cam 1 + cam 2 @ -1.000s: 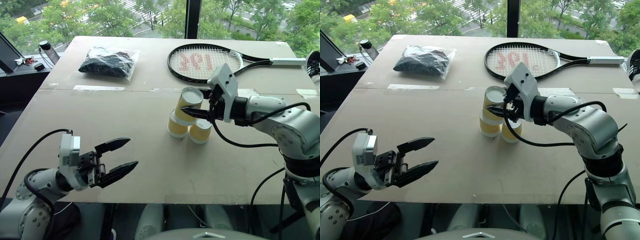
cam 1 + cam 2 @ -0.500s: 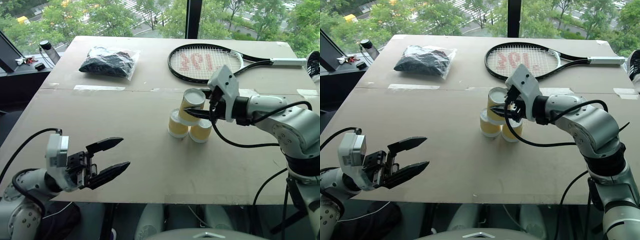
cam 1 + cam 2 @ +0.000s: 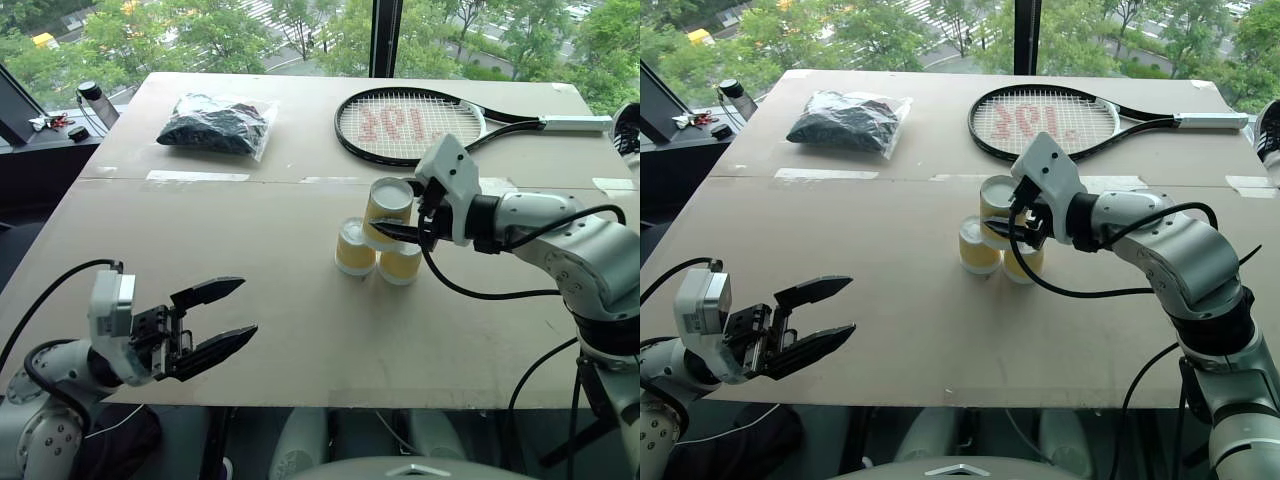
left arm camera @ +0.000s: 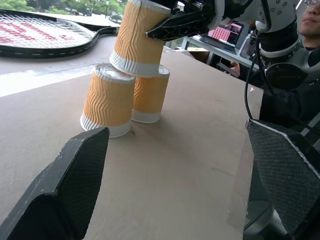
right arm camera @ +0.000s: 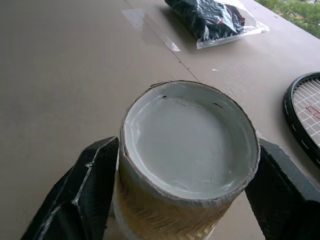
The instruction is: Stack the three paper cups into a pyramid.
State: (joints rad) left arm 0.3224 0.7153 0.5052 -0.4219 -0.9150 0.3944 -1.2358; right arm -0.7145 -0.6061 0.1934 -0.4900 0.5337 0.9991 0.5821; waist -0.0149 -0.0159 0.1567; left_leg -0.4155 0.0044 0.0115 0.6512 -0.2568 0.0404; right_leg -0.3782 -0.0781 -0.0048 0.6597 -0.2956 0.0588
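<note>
Tan tabletop (image 3: 250, 290) by windows: top cup (image 3: 388, 209) is seated tilted on two base cups (image 3: 353, 248), flanked by right end effector (image 3: 405, 232), fingers wide apart. Straight, slow retreat is advised; left end effector (image 3: 225, 315) idles spread.

I see three paper cups (image 4: 127, 67) with yellow-orange sides ribbed in a wavy zigzag and white bands at base and rim; the upturned bottom of the top cup (image 5: 189, 140) is plain greyish white. My grippers' fingers (image 4: 75, 185) are black with a fine mesh texture. The table (image 3: 250, 250) is plain tan-brown. The tennis racket (image 3: 410, 122) has a black frame, white strings with a red mark, and a white handle. The clear bag (image 3: 217, 124) holds something black.
</note>
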